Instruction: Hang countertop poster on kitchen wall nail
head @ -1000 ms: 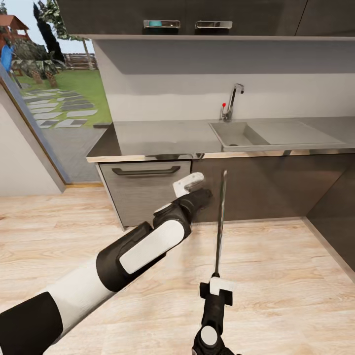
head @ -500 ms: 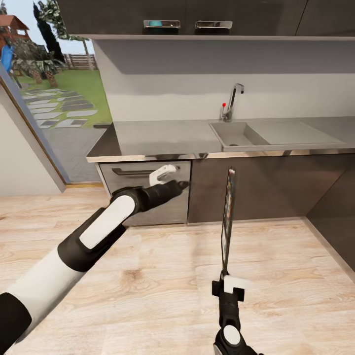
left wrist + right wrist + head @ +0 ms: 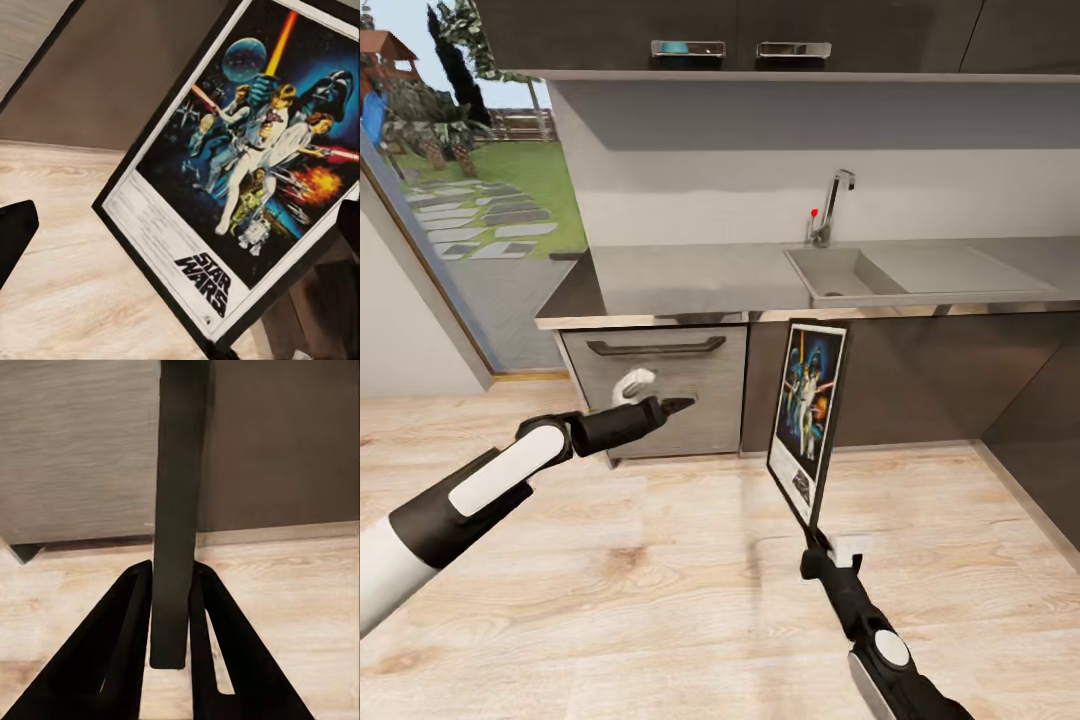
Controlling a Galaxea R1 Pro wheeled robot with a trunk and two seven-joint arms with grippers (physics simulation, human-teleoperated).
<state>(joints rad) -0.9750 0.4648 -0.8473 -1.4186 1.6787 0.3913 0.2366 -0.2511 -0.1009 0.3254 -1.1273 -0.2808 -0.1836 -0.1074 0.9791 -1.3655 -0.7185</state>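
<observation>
One quick twist and the poster [image 3: 807, 420], edge-on a second ago, now shows its artwork toward the left arm, standing upright in front of the cabinets below the tabletop [image 3: 690, 280], pinched at its bottom edge by the right pincer [image 3: 822, 540]. Left pincer [image 3: 678, 404] has swung away from the poster, whether spread or pressed together I cannot tell; pick-up looks done, no nail in sight yet.

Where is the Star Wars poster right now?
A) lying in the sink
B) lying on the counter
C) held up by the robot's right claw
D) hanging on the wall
C: the right claw pinches the poster by its bottom edge, upright above the wooden floor.
</observation>
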